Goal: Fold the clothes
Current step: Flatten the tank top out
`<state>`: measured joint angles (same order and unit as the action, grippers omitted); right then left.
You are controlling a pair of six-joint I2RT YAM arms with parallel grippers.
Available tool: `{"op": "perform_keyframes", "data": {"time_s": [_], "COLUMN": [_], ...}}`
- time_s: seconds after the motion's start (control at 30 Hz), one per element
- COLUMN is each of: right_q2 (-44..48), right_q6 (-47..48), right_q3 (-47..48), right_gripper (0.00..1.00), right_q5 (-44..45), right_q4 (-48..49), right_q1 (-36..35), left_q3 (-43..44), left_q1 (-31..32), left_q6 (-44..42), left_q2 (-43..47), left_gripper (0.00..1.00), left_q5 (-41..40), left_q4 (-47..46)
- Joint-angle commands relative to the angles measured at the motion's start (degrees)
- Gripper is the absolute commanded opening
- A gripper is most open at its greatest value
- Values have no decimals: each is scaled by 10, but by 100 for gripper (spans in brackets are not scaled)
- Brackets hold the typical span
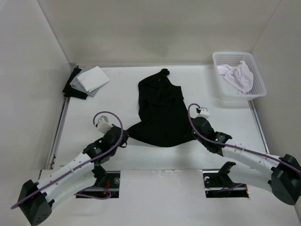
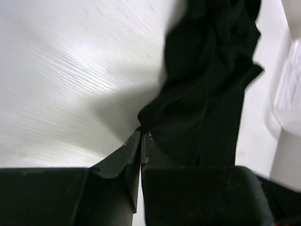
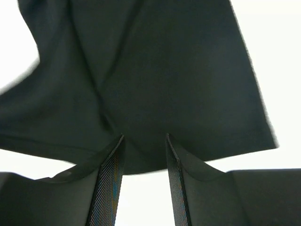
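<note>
black shirt (image 1: 160, 110) lay crumpled in the middle of the white bench (image 1: 117, 94), narrow end pointing at the back wall, wider hem spread toward the arms. far tip of it sat just short of the bench's back edge. near hem was well back from the near edge.

left tool (image 2: 141, 134) was pinched tight on the shirt's near-left corner, jaws together with the fabric point right at the tips. right tool (image 3: 145, 137) stood part open at the near-right hem, a clear gap between the jaws and the hem's edge lying across that gap. couldn't tell if those fingers touched the cloth.

open bench showed left of the shirt as far as the stack of fabric squares (image 1: 93, 77) in the far-left corner, white one on top, grey and dark ones under it. more bare bench lay to the right, between shirt and basket. enclosure walls closed in the left, back and right sides.

white plastic basket (image 1: 235, 98) sat in the far-right corner, against the right wall. a crumpled white garment (image 1: 240, 75) lay inside it, well apart from the shirt.
</note>
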<state>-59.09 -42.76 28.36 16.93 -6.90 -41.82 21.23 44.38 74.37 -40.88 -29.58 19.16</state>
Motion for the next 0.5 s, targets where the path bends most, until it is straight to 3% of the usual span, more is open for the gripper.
{"op": "perform_keyframes", "data": {"time_s": [0.0,0.23,0.47], "right_q2": [16,-25,-75], "right_q6": [-39,-77,-140], "right_q3": [2,13,20], "right_gripper": [44,43,37], "right_q5": [66,79,60], "right_q4": [-83,-130,-160], "right_q1": [-19,-34,-88], "left_q3": [-22,-65,-94], "left_q1": [-64,-228,-232], "left_q6": [-88,-123,-133], "left_q2": [39,113,83], "left_gripper": [1,1,1], "left_q5": [-12,79,125], "left_q4": [48,5,-40]}}
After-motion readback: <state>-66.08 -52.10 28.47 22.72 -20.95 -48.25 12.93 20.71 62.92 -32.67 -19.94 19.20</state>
